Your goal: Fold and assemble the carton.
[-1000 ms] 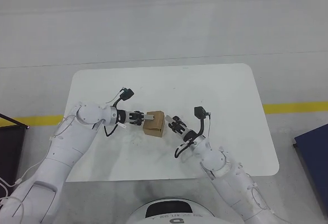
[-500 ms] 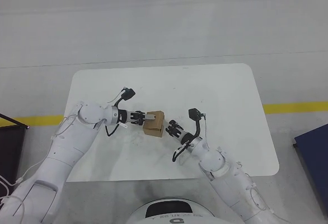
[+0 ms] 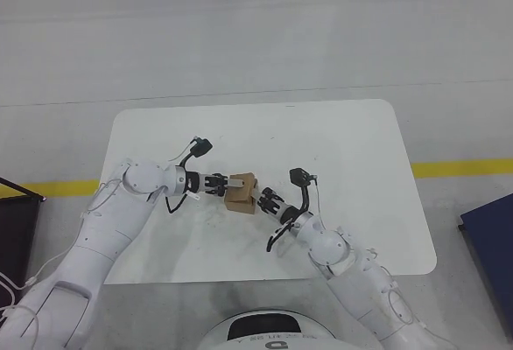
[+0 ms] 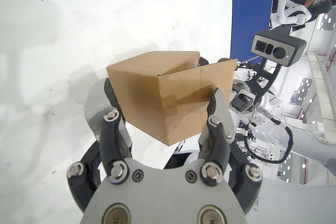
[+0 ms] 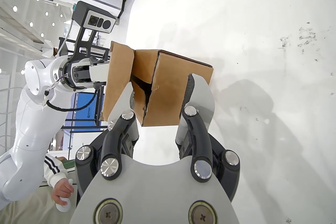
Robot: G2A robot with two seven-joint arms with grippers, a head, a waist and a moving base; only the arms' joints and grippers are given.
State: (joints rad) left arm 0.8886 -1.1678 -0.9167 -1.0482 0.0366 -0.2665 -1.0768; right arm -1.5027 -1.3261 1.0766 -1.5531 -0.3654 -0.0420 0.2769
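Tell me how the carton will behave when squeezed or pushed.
Probably light: the carton is thin, hollow cardboard. Its seam gapes open, so a squeeze would likely skew it. The loose flap will probably swing rather than resist.

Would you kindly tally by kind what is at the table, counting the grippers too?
carton: 1
grippers: 2 (left gripper, right gripper)
table: 1
Total: 4
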